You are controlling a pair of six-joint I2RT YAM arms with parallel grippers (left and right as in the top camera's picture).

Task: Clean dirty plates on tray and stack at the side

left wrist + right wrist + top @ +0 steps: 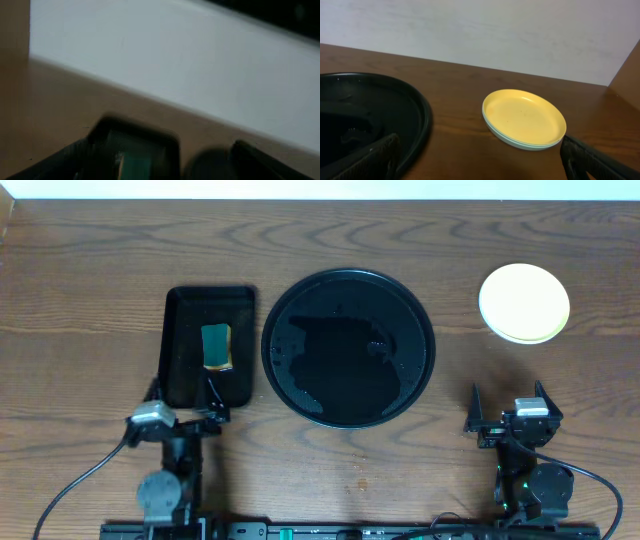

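Note:
The plates (524, 302) sit in one stack at the far right of the table, pale yellow on top; in the right wrist view (525, 119) mint-green rims show under the yellow one. The round black tray (348, 347) stands mid-table with no plates on it; its wet surface glistens, and its rim shows in the right wrist view (422, 120). My right gripper (510, 408) is open and empty near the front edge, below the stack. My left gripper (182, 405) is open and empty at the near end of the rectangular tray.
A smaller rectangular black tray (180, 345) left of the round tray holds a green-and-yellow sponge (216, 346); both show blurred in the left wrist view (135, 162). A white wall runs along the table's far edge.

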